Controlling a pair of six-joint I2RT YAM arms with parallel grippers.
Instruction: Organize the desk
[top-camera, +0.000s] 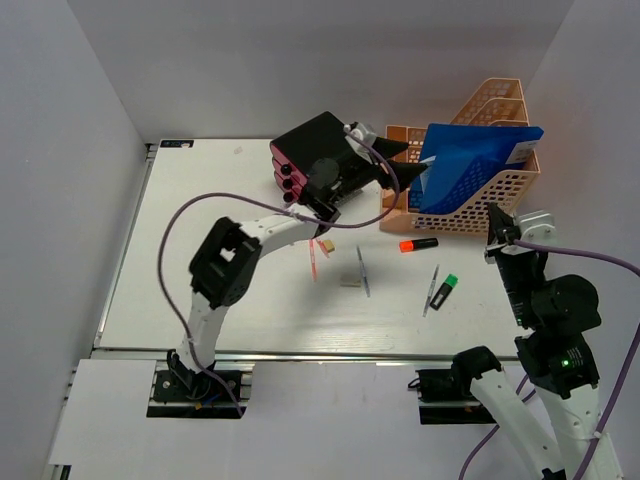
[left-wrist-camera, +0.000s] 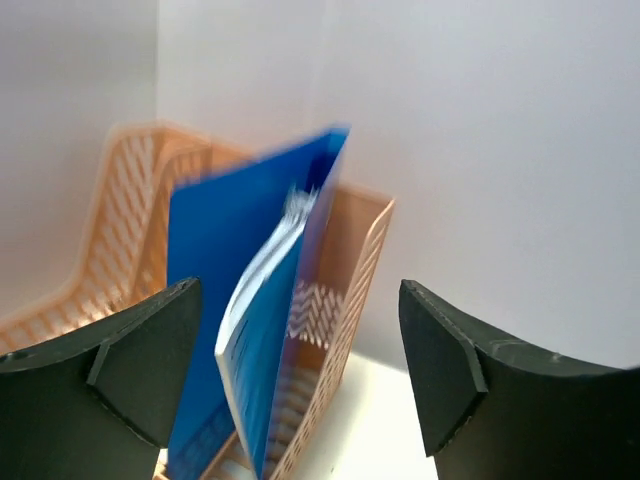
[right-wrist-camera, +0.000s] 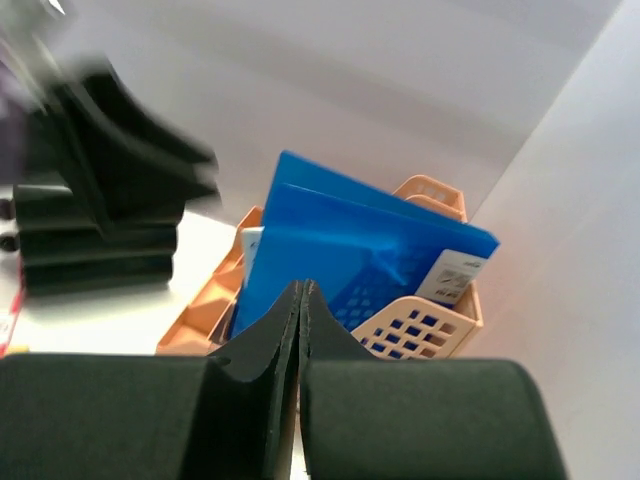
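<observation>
The white desk (top-camera: 200, 160) holds loose stationery: an orange marker (top-camera: 418, 244), a green highlighter (top-camera: 444, 291), two pens (top-camera: 363, 270) (top-camera: 432, 288), an eraser (top-camera: 350, 281), a small brown block (top-camera: 326, 244) and a red pen (top-camera: 313, 262). My left gripper (top-camera: 408, 160) hangs open at the left end of the peach mesh rack (top-camera: 500, 190). A blue folder (left-wrist-camera: 250, 330) stands upright in the rack just beyond its spread fingers (left-wrist-camera: 120, 370), touching neither. My right gripper (top-camera: 497, 232) is shut and empty, raised near the rack's right front (right-wrist-camera: 420, 330).
A black-and-pink drawer box (top-camera: 305, 150) stands at the back, left of the rack and under my left arm. White walls close in the back and both sides. The left arm's purple cable (top-camera: 180, 220) loops above the desk's left half.
</observation>
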